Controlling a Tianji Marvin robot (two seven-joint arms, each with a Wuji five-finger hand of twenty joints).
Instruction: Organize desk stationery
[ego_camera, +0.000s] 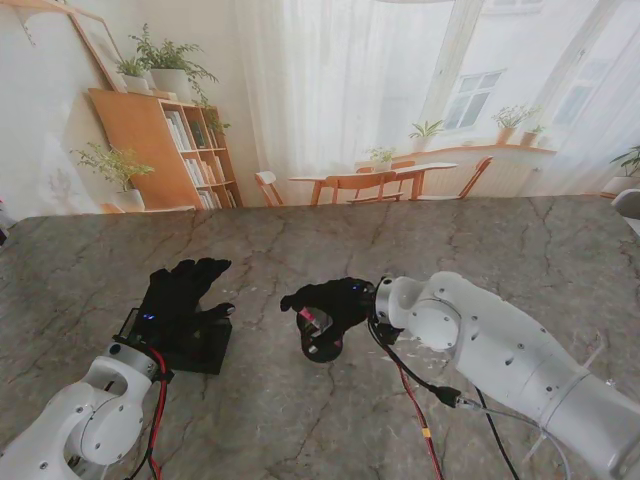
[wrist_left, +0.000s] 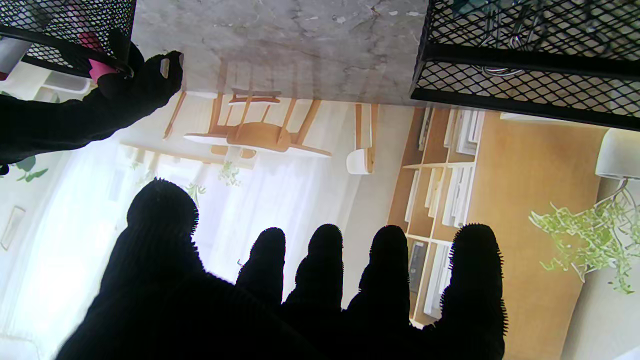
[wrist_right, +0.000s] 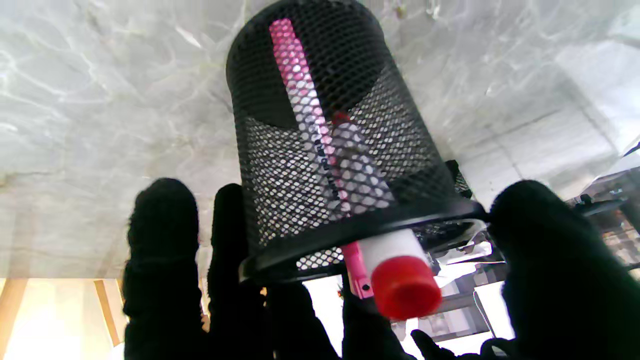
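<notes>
Marble tabletop (ego_camera: 480, 240) under you, veined grey, with a sunlit room beyond its far edge. Your right hand (ego_camera: 325, 300) sits near the middle, fingers and thumb wrapped around the rim of the black mesh pen cup (wrist_right: 330, 150). From the stand view the hand covers most of that cup; only its lower wall peeks out. Inside it, a pink pen (wrist_right: 300, 85) and a white marker with a red cap (wrist_right: 405, 287) poke past the rim. Your left hand (ego_camera: 185, 295) is spread, fingers apart, holding nothing, hovering over the black mesh tray (ego_camera: 205, 350). Paper clips show dimly through its mesh; the rest of the tray's contents are unreadable.
</notes>
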